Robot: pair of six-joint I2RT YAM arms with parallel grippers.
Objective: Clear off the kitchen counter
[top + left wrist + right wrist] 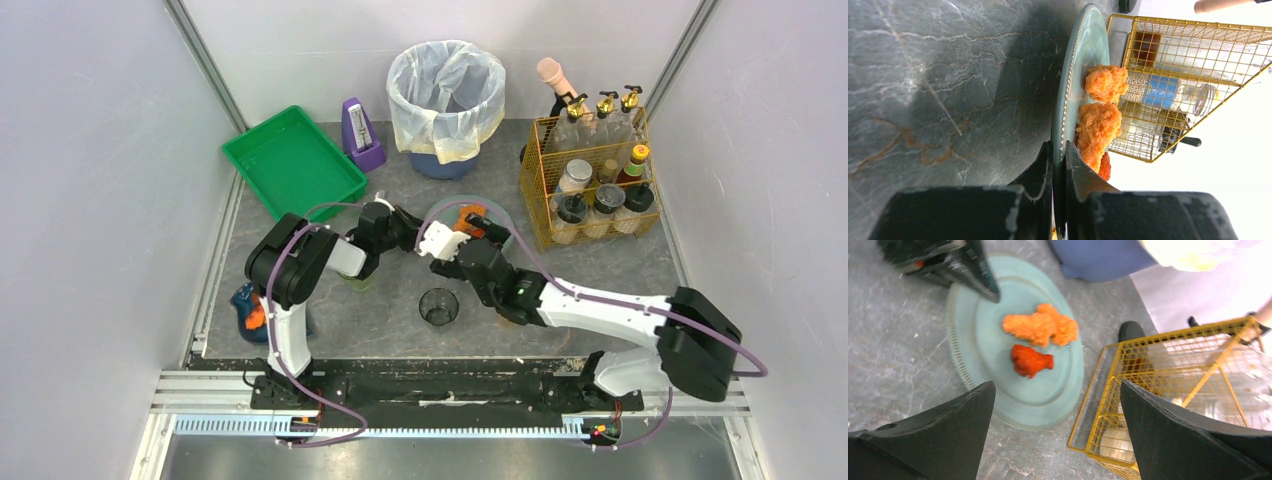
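kitchen counter (620, 265): flat dark grey stone with pale veins. long side runs left to right. it lies under everything.
wire basket (590, 180): gold wire box of bottles at the back right.
plate (983, 365): round, pale blue-green, bumpy rim. beside the basket, mostly hidden by arms from above.
left gripper (1058, 150): pinched tight on the plate's rim.
right gripper (1056, 385): spread wide above the plate, holding nothing.
food (1040, 325): crumbly orange and red lumps, a bit blurry.

Left arm (300, 265) and right arm (600, 305) meet above the kitchen counter (610, 262), a dark glass (438, 307) just beside them
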